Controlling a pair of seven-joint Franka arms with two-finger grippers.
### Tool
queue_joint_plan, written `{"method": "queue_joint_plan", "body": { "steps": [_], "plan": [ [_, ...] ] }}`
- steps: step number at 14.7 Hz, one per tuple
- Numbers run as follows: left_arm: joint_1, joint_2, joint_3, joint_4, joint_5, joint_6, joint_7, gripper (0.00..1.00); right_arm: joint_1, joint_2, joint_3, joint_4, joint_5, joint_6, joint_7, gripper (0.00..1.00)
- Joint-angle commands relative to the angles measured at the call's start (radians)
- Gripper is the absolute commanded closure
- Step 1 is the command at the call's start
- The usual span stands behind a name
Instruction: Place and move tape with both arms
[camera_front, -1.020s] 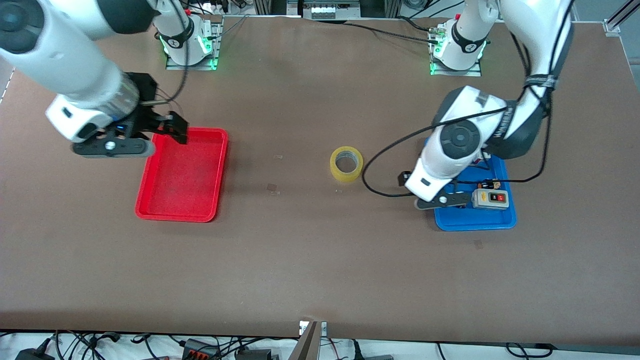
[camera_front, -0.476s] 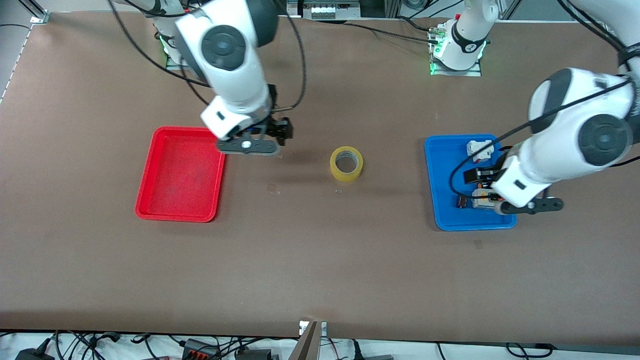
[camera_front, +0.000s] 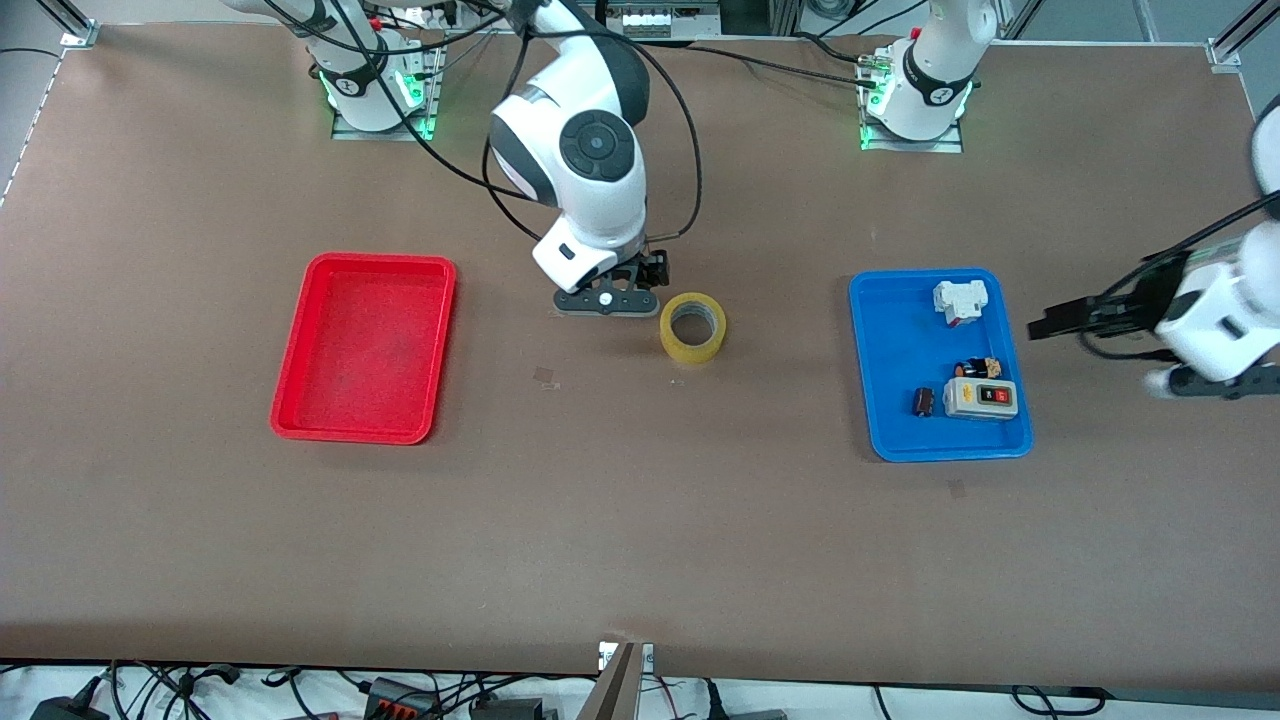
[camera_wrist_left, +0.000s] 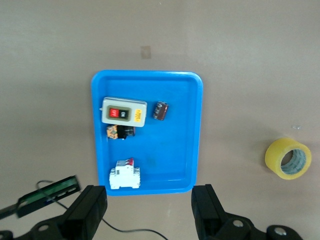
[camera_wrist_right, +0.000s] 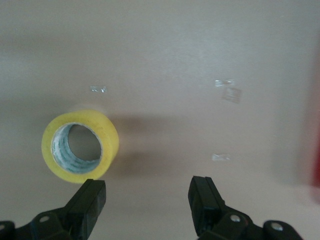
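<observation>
The yellow tape roll (camera_front: 693, 326) lies flat on the brown table, midway between the two trays. It also shows in the right wrist view (camera_wrist_right: 80, 145) and in the left wrist view (camera_wrist_left: 288, 158). My right gripper (camera_front: 612, 298) is open and empty, well above the bare table beside the tape, toward the right arm's end; in its wrist view (camera_wrist_right: 147, 192) the tape lies outside one finger. My left gripper (camera_front: 1205, 380) is open and empty, high in the air beside the blue tray (camera_front: 890, 350); its wrist view (camera_wrist_left: 150, 200) looks down on that tray.
The blue tray (camera_wrist_left: 197, 130) holds a grey switch box (camera_front: 980, 397), a white breaker (camera_front: 960, 300) and a small dark part (camera_front: 923, 401). An empty red tray (camera_front: 365, 345) lies toward the right arm's end. Small bits of clear tape stick to the table near the roll.
My right gripper swung from over the red tray to beside the tape. My left gripper left the blue tray, moving toward the left arm's end. The tape has not moved.
</observation>
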Motion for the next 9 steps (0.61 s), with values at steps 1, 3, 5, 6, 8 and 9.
{"method": "queue_joint_plan", "body": {
  "steps": [1,3,5,6,8,9],
  "plan": [
    [-0.039,-0.071,0.074,-0.009,-0.042,-0.039,0.036,0.00,0.040,0.067,-0.015,0.021,-0.011,0.077,0.045,0.01],
    [-0.105,-0.105,0.137,-0.008,-0.038,-0.053,0.036,0.00,0.054,0.100,-0.015,0.021,-0.011,0.117,0.059,0.01],
    [-0.183,-0.135,0.195,-0.009,-0.029,-0.053,0.035,0.00,0.059,0.125,-0.015,0.021,-0.009,0.142,0.062,0.01],
    [-0.218,-0.143,0.215,-0.009,-0.027,-0.053,0.035,0.00,0.062,0.134,-0.013,0.021,-0.008,0.148,0.062,0.01],
    [-0.234,-0.157,0.223,-0.026,-0.024,-0.051,0.039,0.00,0.074,0.157,-0.013,0.021,-0.009,0.189,0.065,0.01],
    [-0.242,-0.159,0.223,-0.031,-0.022,-0.050,0.041,0.00,0.076,0.171,-0.013,0.021,-0.009,0.208,0.073,0.01]
  ]
}}
